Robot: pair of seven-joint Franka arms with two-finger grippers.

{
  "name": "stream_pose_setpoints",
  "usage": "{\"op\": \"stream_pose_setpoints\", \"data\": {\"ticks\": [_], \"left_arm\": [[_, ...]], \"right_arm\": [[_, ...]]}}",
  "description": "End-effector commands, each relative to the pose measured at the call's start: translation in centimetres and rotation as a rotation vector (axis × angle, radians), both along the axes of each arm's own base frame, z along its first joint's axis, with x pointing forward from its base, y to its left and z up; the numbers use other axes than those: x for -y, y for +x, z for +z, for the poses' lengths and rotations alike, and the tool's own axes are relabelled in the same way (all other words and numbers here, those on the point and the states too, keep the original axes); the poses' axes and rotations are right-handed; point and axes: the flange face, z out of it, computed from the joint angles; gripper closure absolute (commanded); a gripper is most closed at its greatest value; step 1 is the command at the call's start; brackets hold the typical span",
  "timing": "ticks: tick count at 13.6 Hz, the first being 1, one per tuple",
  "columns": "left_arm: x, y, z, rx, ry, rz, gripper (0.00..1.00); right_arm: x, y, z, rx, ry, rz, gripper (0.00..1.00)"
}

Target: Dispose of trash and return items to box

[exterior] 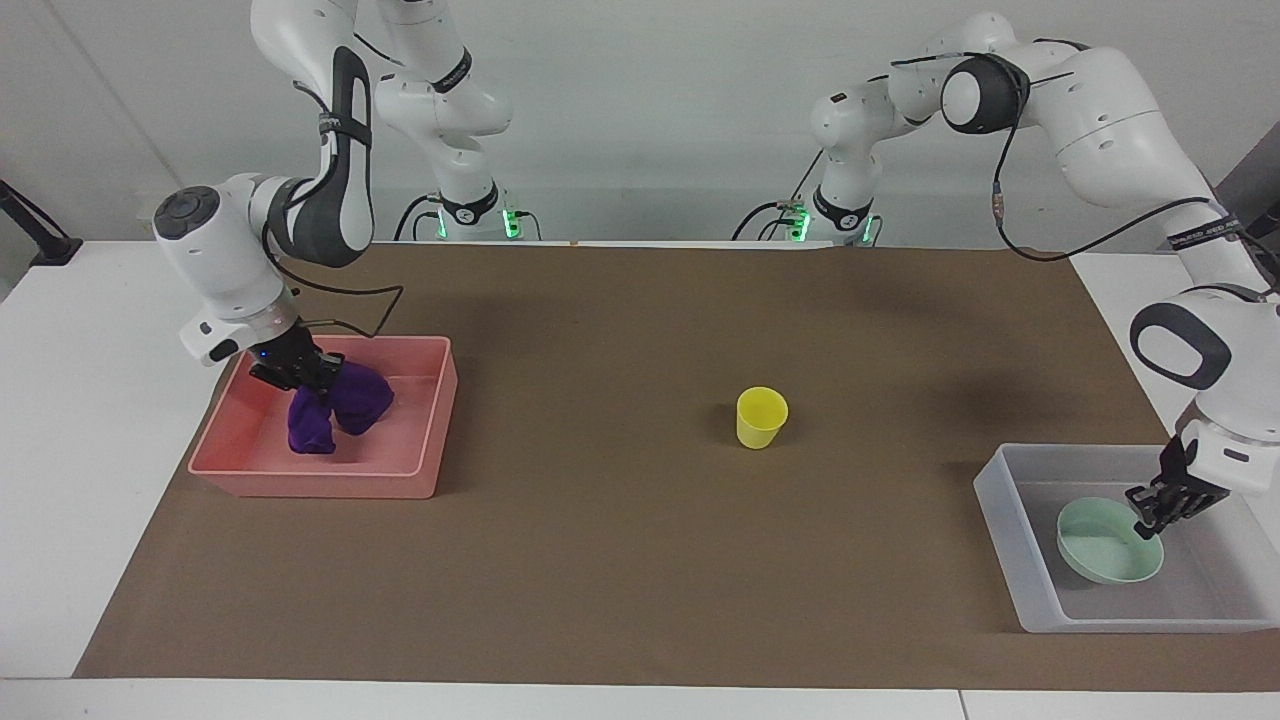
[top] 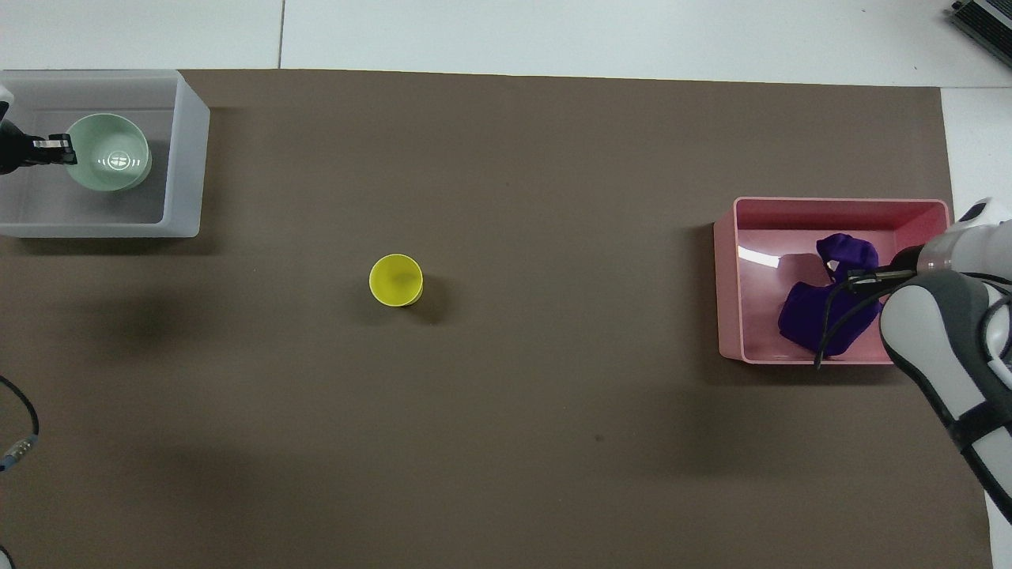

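The mint-green bowl [exterior: 1105, 545] [top: 111, 154] sits low inside the translucent box [exterior: 1010, 530] [top: 186, 158] at the left arm's end of the table. My left gripper [exterior: 1145, 527] [top: 69, 150] is shut on the bowl's rim. The yellow cup [exterior: 761, 417] [top: 395, 279] stands upright on the brown mat, on its own near the middle. At the right arm's end, my right gripper [exterior: 312, 382] [top: 850, 276] is shut on the purple cloth [exterior: 335, 412] [top: 814, 312]. The cloth hangs down into the pink bin [exterior: 330, 482] [top: 727, 300].
A brown mat [exterior: 600, 560] covers most of the white table. The right arm's forearm [top: 941, 348] hangs over the corner of the pink bin nearest the robots. A cable on the left arm hangs in the air above the mat's edge.
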Motion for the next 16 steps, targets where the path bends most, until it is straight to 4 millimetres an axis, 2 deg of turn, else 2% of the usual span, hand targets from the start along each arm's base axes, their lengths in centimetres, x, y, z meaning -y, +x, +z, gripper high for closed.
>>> {"op": "stream_pose_setpoints", "data": {"ticks": [1,2,3,4,5,7,8,9,11,13,15,16], "left_arm": [[-0.2,-0.7,0.2,0.001,0.036,-0.013,0.65],[-0.1,-0.8,0.2,-0.012,0.044,-0.024,0.47],[0.2,-0.7,0.6,-0.023,0.046,-0.031,0.44],[0.3,-0.7,0.9,-0.044,0.045,-0.035,0.40],[0.4,-0.4,2.1,-0.039,0.053,-0.042,0.38],[1.9,-0.4,6.4,0.007,0.085,-0.071,0.22],[4.1,-0.5,8.5,0.019,0.087,-0.096,0.05],[6.2,-1.0,10.4,0.009,0.086,-0.122,0.00],[10.2,-2.8,13.0,-0.019,0.084,-0.171,0.00],[13.5,-5.4,13.7,-0.039,0.083,-0.215,0.00],[18.5,-7.0,13.1,-0.064,0.083,-0.283,0.00],[21.2,-7.6,12.6,-0.081,0.075,-0.293,0.00]], "right_arm": [[-0.7,0.0,-1.7,0.010,0.032,-0.057,1.00],[-0.6,0.1,-2.0,0.012,0.030,-0.063,0.83],[-0.6,0.1,-1.9,0.008,0.032,-0.062,0.52],[-0.7,0.2,-1.7,0.011,0.031,-0.057,0.08],[-0.9,0.3,-1.4,0.015,0.030,-0.053,0.00],[-2.1,0.9,1.0,0.040,0.033,-0.030,0.00],[-3.2,1.3,2.2,0.045,0.036,-0.023,0.00],[-4.1,1.4,2.8,0.039,0.040,-0.028,0.00],[-6.8,1.6,3.7,0.034,0.039,-0.059,0.00],[-9.0,1.5,3.9,0.017,0.043,-0.069,0.00],[-10.1,1.5,5.0,0.026,0.018,-0.073,0.00],[-10.3,1.7,6.4,0.028,0.002,-0.076,0.00]]}}
